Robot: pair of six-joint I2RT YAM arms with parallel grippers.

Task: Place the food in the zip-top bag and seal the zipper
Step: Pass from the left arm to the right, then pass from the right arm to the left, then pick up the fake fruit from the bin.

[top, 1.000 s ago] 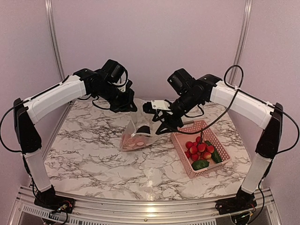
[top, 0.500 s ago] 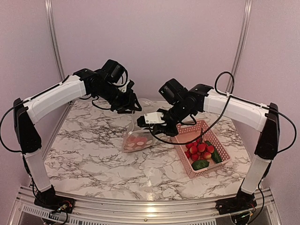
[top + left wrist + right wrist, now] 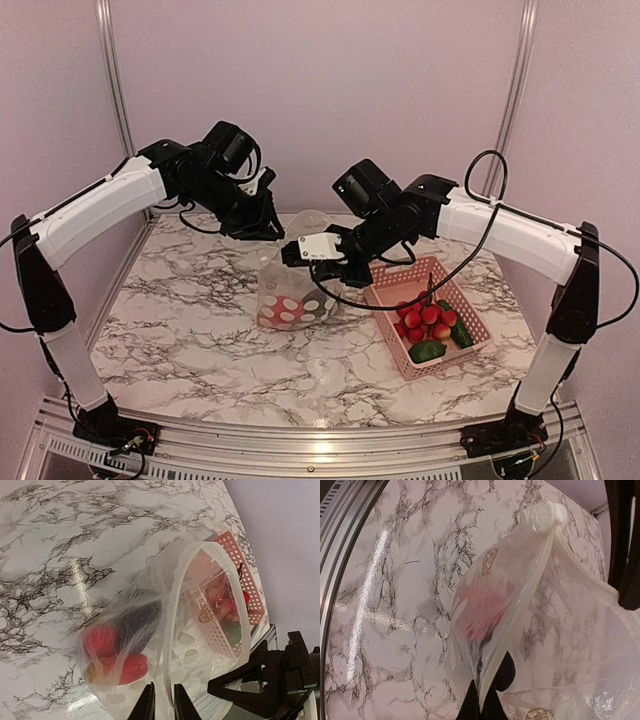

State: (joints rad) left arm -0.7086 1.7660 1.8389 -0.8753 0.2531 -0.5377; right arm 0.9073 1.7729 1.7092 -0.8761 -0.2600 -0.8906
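Note:
The zip-top bag [image 3: 290, 285] hangs mouth-up between my two grippers, its bottom resting on the marble. My left gripper [image 3: 268, 228] [image 3: 163, 705] is part open around the far side of the mouth edge. My right gripper [image 3: 298, 255] [image 3: 482, 705] is shut on the near side. The zipper [image 3: 172, 595] [image 3: 520, 615] shows as a thick clear strip, and the mouth is spread open. Inside the bag lie a red round fruit [image 3: 100, 640], a dark eggplant [image 3: 137, 620] and an orange-red piece [image 3: 130, 665]. More food, red berries [image 3: 425, 315] and green pieces [image 3: 428, 350], lies in the basket.
The pink slotted basket [image 3: 383, 322] stands on the marble table [image 3: 180, 330] to the right of the bag, under my right forearm. Metal frame posts rise at the back corners, and a metal rail runs along the near edge.
My right gripper moved left and shut on the bag's mouth edge. My left gripper shifted up and left. The bag stayed upright, held by its mouth edge.

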